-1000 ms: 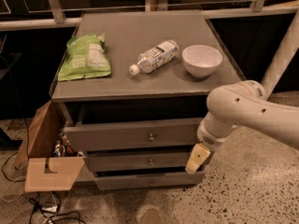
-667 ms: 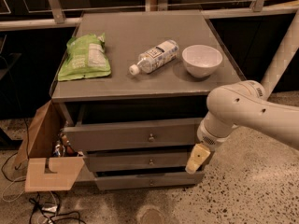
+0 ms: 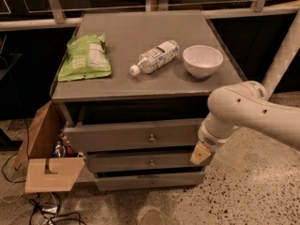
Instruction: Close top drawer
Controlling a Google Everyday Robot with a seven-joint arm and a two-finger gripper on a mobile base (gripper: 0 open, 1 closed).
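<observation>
Only the gripper's fingers have visibly shifted since the earlier frames: the cream robot gripper (image 3: pixel 200 153) hangs in the same spot, and whether it is spread or pressed together cannot be told. Directly to its left, the wide grey wooden top drawer (image 3: pixel 131 136) stands pulled out, its right end just beside the gripper. A round white bowl (image 3: pixel 202 61) sits above the gripper on the grey cabinet top (image 3: pixel 126 86). A clear plastic bottle (image 3: pixel 154 56) and a green snack bag (image 3: pixel 84 57) lie further up and to the left.
</observation>
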